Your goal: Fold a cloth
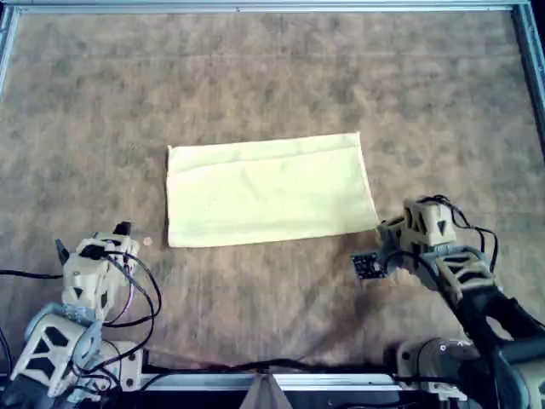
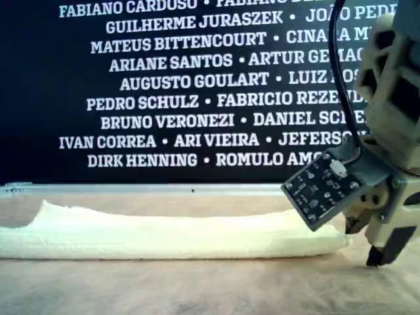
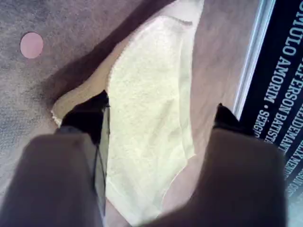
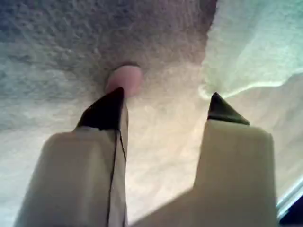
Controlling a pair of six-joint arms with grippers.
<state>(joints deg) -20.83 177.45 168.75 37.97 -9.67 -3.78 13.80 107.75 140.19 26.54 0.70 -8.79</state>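
Note:
The pale yellow cloth (image 1: 268, 192) lies flat in the middle of the brown table as a wide rectangle. It also shows in the exterior view (image 2: 164, 236). My first gripper (image 1: 385, 234) is open just off the cloth's near right corner in the overhead view. In the first wrist view (image 3: 163, 111) the cloth (image 3: 147, 109) stretches away between its jaws. In the exterior view this gripper (image 2: 384, 252) hangs low by the cloth's right end. My second gripper (image 1: 92, 237) is open and empty over bare table, off the cloth's near left corner (image 4: 255, 42); its jaws (image 4: 165, 97) hold nothing.
A small pink dot (image 1: 146, 242) marks the table beside my second gripper, seen also in the second wrist view (image 4: 124, 79) and the first wrist view (image 3: 31, 45). A circuit board (image 2: 325, 187) hangs on the first arm. A metal rail (image 1: 272, 7) edges the table.

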